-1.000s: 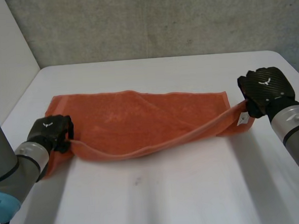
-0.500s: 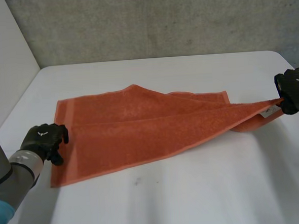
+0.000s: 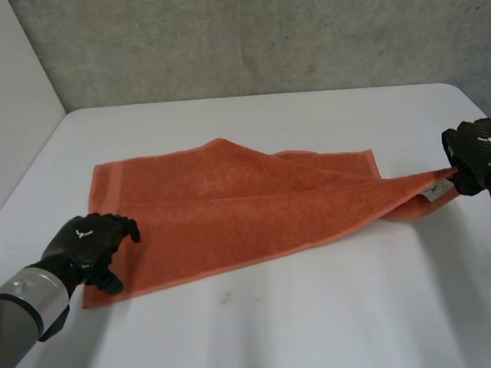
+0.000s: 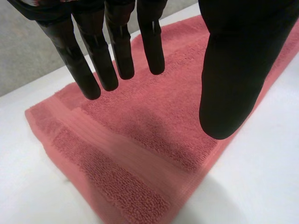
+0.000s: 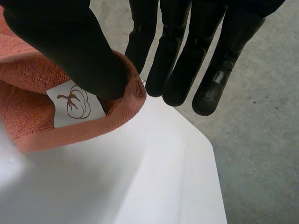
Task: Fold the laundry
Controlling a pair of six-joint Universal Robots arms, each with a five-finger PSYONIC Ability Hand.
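The orange towel is lying across the middle of the white tabletop, partly folded, with its upper layer running slantwise from the near left corner to the right end. The left robot hand is hovering over the towel's near left corner. In the left wrist view its fingers are hanging straight and spread, with the thumb standing apart from them. The cloth is lying flat beneath them, and nothing is caught between them.

The right robot hand is sitting at the towel's right end, near the tabletop's right edge, and is pinching that corner. In the right wrist view its thumb is pressing the rolled hem against the nearest finger, while the other fingers are reaching straight past it. A white label with a small printed emblem is showing on the cloth just under that thumb. The pinched corner is hanging a little above the tabletop, and the towel's right end is rising in a taut fold toward the hand.
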